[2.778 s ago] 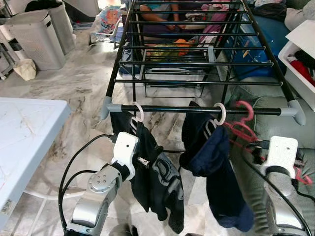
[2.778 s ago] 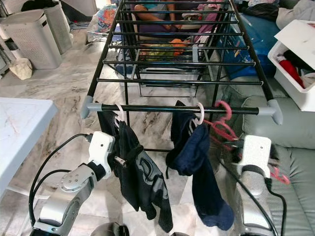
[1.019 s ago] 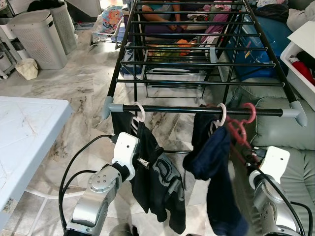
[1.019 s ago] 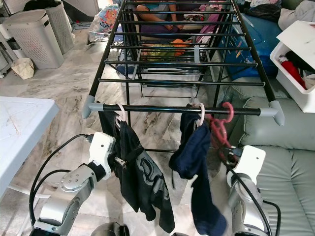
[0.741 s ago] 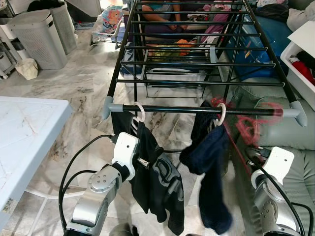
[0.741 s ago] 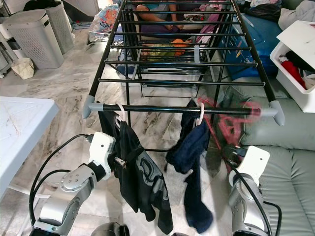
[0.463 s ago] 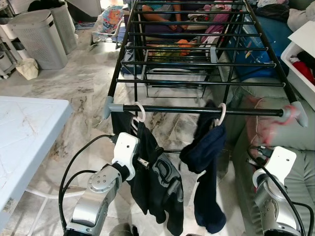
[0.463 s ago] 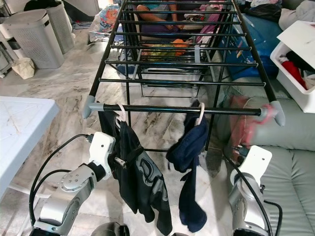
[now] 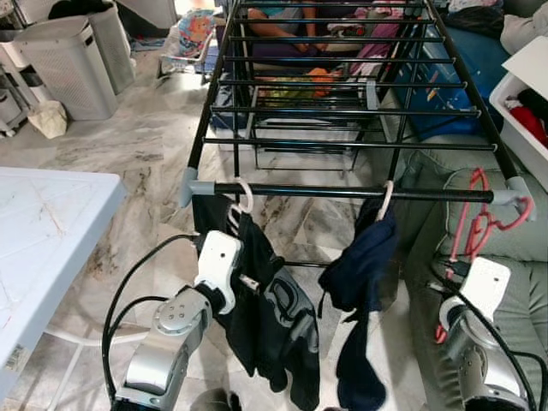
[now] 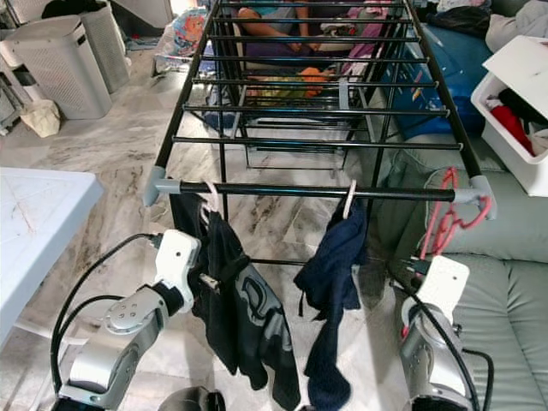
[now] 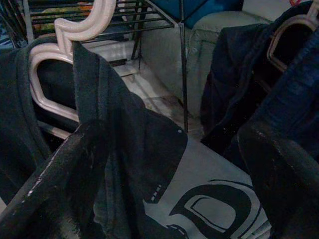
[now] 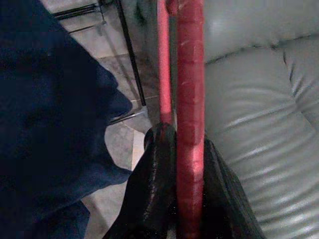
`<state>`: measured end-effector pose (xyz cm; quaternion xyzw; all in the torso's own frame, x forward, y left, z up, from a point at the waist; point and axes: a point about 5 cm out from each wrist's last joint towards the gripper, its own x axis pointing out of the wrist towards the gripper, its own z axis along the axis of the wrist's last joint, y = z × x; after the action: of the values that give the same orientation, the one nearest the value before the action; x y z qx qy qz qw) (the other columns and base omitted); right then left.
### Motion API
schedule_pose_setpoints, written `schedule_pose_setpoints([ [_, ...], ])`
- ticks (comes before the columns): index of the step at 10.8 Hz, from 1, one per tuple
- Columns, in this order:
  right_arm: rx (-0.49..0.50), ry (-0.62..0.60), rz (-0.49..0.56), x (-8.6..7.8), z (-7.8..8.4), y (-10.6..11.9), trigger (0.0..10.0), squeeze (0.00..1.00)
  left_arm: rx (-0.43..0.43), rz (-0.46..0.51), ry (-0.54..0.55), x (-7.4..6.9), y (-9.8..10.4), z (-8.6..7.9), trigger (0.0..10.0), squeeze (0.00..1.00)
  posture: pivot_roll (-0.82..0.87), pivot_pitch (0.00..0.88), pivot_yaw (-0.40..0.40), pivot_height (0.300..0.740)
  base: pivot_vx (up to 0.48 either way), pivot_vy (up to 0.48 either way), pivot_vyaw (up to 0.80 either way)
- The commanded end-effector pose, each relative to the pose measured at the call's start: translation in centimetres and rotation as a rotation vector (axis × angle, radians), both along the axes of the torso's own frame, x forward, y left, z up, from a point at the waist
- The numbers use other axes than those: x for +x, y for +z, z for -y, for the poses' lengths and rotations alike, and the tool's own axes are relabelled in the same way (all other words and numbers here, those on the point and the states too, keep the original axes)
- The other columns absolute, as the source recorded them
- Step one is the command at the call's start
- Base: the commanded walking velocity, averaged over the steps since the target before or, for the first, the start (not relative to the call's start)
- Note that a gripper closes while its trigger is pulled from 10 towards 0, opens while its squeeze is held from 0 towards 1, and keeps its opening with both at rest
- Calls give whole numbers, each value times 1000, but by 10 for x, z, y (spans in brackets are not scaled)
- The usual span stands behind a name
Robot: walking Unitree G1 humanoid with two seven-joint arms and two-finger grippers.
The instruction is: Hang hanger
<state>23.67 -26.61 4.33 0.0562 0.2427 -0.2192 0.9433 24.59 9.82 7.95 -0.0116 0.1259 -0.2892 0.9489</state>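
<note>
Left eye view: marble floor [image 9: 128,154], black drying rack [image 9: 342,111], right hand [image 12: 177,164] clamped on red hanger [image 9: 475,214], left hand [image 11: 164,164] open.

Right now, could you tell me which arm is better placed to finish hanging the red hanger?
The right. Its pincer is shut on the red hanger, right by the rail's right end. The left pincer sits among dark clothes.

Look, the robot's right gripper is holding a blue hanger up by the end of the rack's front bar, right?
Not quite: the hanger is red, not blue. The right wrist view shows the right gripper clamped on red plastic. It is indeed held up by the right end of the rack's front bar, as the eye views show.
</note>
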Motion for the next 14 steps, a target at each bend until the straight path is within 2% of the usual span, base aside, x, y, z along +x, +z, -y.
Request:
schedule_pose_setpoints([
  [1,-29,64,25,8,-4,6,0,0,14,6,2,2,1,-1,10000,0,-52,0,16,740,0,0,0],
  [2,-38,133,47,14,-8,11,0,0,14,6,3,2,1,-1,10000,0,-53,0,17,740,0,0,0],
  [3,-88,205,74,22,-7,19,0,0,14,5,2,1,1,-1,10000,0,-53,0,18,740,0,0,0],
  [4,-114,231,86,26,-6,24,0,0,14,5,1,1,1,-1,10000,0,-53,0,18,740,0,0,0],
  [7,-89,190,38,32,14,24,0,0,12,3,5,1,1,0,10000,0,-49,0,11,740,0,0,0],
  [10,-109,125,-26,22,35,18,0,0,12,0,7,-1,1,-1,10000,0,-50,1,10,740,0,0,0],
  [12,-103,130,-47,19,37,15,0,0,13,-2,4,-2,1,-1,10000,0,-52,4,14,740,0,0,0],
  [14,-56,146,-129,6,37,0,0,0,14,-7,-1,-2,0,-1,10000,0,-54,10,14,740,0,0,0],
])
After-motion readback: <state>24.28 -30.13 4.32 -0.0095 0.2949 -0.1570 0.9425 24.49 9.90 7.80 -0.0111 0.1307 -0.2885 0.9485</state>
